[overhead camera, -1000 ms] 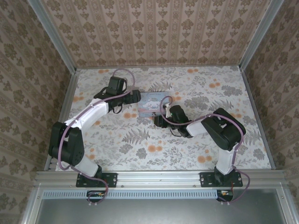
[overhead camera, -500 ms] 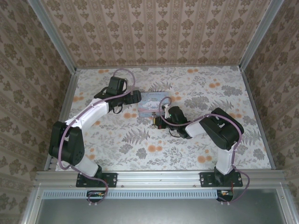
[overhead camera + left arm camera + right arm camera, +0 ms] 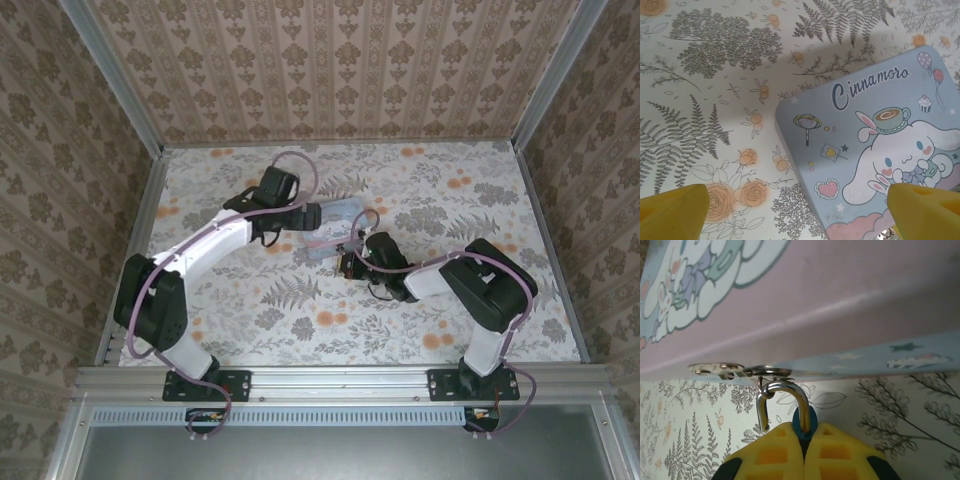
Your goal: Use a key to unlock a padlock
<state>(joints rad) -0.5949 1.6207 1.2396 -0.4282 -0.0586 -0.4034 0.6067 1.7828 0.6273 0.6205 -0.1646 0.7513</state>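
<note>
Nearest to us, our right claw (image 3: 804, 434) is squeezing the padlock (image 3: 804, 421) tight between its yellow tips. The tiny dark blue-green lock is hanging just by the near side of the blue box (image 3: 855, 359), low over the flowery desk (image 3: 690, 440). Its silver loop (image 3: 785, 387) is hooking through the metal latch (image 3: 735, 370) on the box.

One end of the loop is sticking out bare beside the lock, so we are thinking the lock is already open. The tips are hiding the bottom of the lock, so we cannot tell if a key is in there. We are guessing the job left is slipping the loop out of the latch.

Farther back, our left claw (image 3: 800, 210) is hanging over a corner of the box lid. Its tips are spread wide apart and are holding nothing.
</note>
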